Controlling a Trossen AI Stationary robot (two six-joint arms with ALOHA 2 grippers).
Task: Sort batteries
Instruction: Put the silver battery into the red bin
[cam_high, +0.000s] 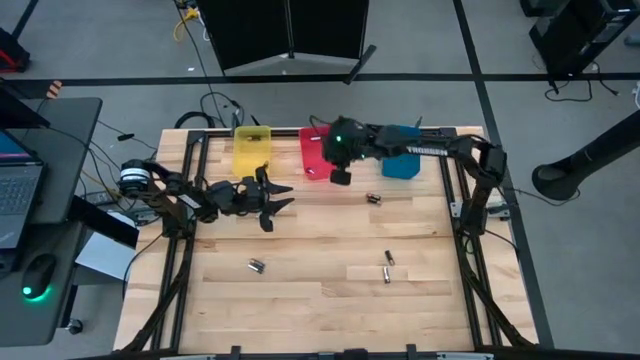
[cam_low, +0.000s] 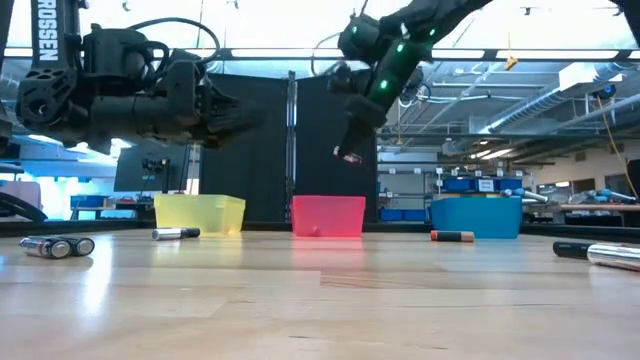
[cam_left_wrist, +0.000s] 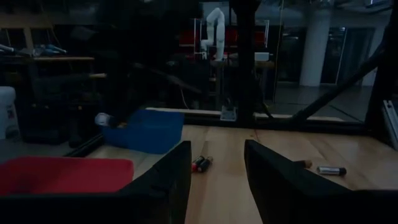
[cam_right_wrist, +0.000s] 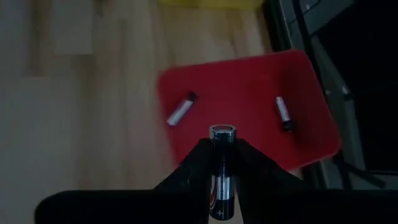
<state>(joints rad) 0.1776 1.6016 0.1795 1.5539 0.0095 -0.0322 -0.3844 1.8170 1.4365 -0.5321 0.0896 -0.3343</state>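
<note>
The battery (cam_right_wrist: 222, 163) that matters right now is pinched upright between the right gripper (cam_right_wrist: 222, 155) fingers, silver cap pointing down toward the red bin (cam_right_wrist: 249, 109), hanging in the air right over it near the table's far edge. Two more cells already lie inside that bin, one (cam_right_wrist: 181, 108) toward one side and one (cam_right_wrist: 283, 113) toward the other, well apart from each other, so there's bare red floor between them directly under the held cell. From above, the red bin (cam_high: 313, 152) sits between the yellow bin (cam_high: 252, 148) and the blue bin (cam_high: 402, 160), all three lined up along the far edge of the table (cam_high: 320, 300), and the right gripper (cam_high: 340, 176) is at the red bin's near rim. Loose batteries are scattered on the wood: a pair just near of the blue bin, a pair (cam_high: 388, 266) toward the middle-right, and another (cam_high: 256, 265) pair toward the middle-left, all well apart with lots of open board around them and the whole near edge of the table bare. The left gripper (cam_high: 268, 200) hovers off the table near the yellow bin, jaws part open and holding nothing; its wrist view looks past its fingers (cam_left_wrist: 171, 177) across to the blue bin (cam_left_wrist: 144, 129) and a couple of cells (cam_left_wrist: 200, 163) lying on the wood.
</note>
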